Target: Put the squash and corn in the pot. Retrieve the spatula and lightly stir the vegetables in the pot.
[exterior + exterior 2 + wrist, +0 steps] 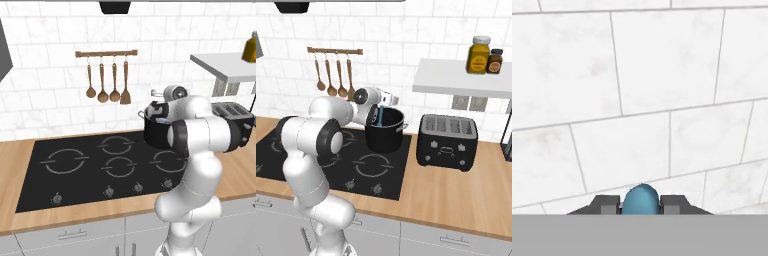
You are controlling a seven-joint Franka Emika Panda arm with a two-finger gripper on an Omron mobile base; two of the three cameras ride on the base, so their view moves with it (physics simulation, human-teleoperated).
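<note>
While the hand view looks straight at white wall tiles, the tool [641, 206] shows there with its two dark finger tips closed narrowly on the rounded blue end of the spatula [641, 200], one tip pressed against each side. From the right base view the spatula [380, 115] hangs as a thin blue strip from the tool [382, 106] down into the pot [385, 131], its lower end hidden below the silvery rim. The pot stands on the rear right burner of the black cooktop [373, 170], which is set into the wooden tabletop [456, 195]. What lies inside the pot cannot be made out; the corn and squash are not distinguishable.

From the left base view the arm's own forearm covers much of the pot [156, 134], and the tool [159, 111] sits just above the pot's rim.

To the right of the pot, near it but apart, a black toaster [447, 142] stands on the tabletop. Above the toaster a white shelf [456, 82] carries two jars [478, 55]. On the wall to the left of the pot, a wooden rail [335, 50] holds three brown spoons and a turner [125, 82].
</note>
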